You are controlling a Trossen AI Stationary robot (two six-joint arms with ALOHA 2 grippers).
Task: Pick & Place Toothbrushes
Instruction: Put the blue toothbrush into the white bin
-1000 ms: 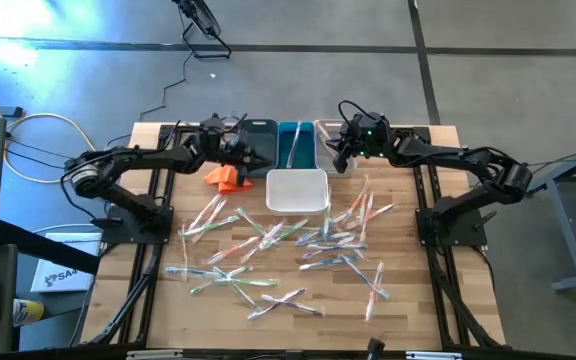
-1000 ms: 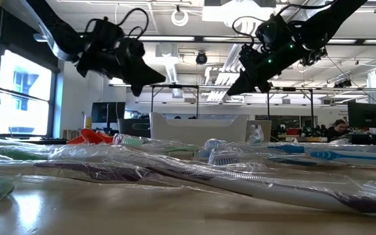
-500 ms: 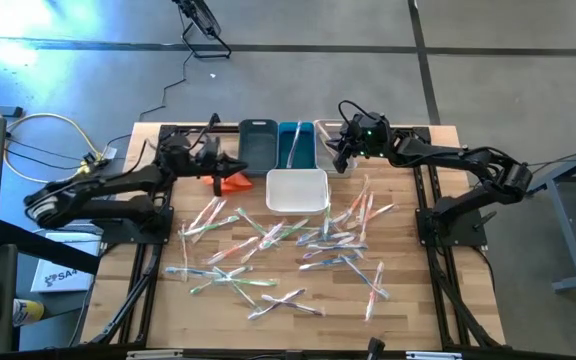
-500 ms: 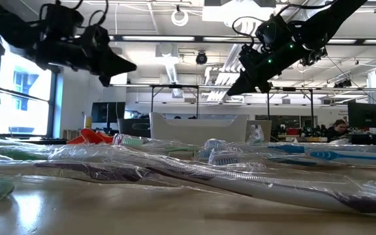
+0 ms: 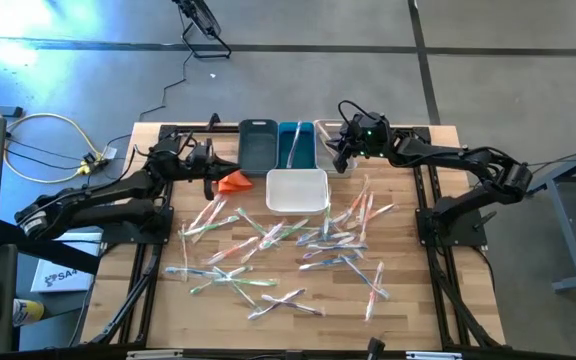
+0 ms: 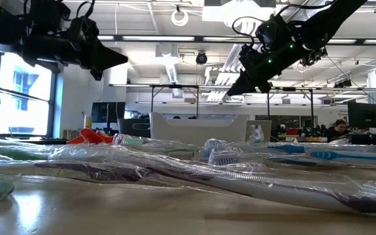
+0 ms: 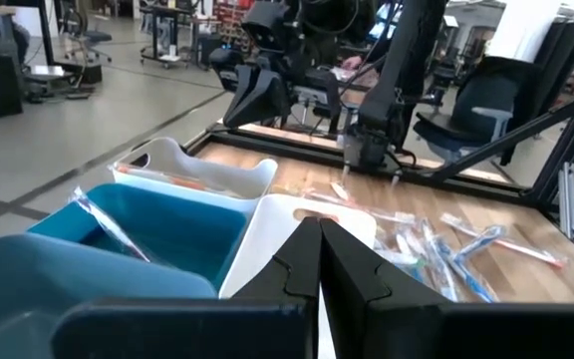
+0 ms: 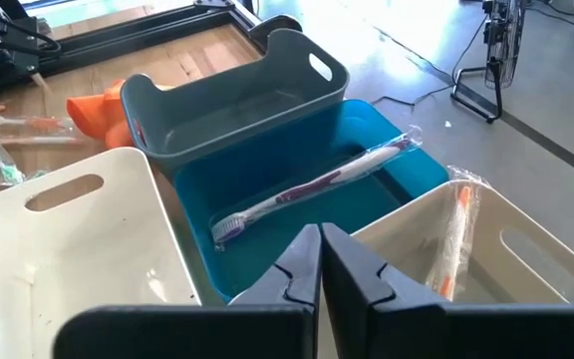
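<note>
While both arms hang above the far side of the tabletop [image 5: 118,300], the left gripper [image 5: 211,165] sits with its fingers pressed together and holding nothing, just left of the orange cloth [image 5: 234,181] and of the dark grey bin [image 5: 258,143]. Over on the right, the right gripper [image 5: 340,158] is likewise pressed together and empty, hovering above the right end of the row of bins, near the clear bin [image 8: 526,249]. From its wrist view, 1 wrapped toothbrush with a purple handle [image 8: 312,184] lies slantwise in the blue bin [image 8: 357,130], and 1 with an orange handle [image 8: 456,239] leans inside the clear bin, while the dark grey bin beside them looks bare inside. A white bin [image 5: 297,190] stands just nearer than the row. Most of the toothbrushes [image 5: 278,250] lie scattered in their clear wrappers across the middle of the tabletop, crossing one another, well apart from both grippers.
</note>
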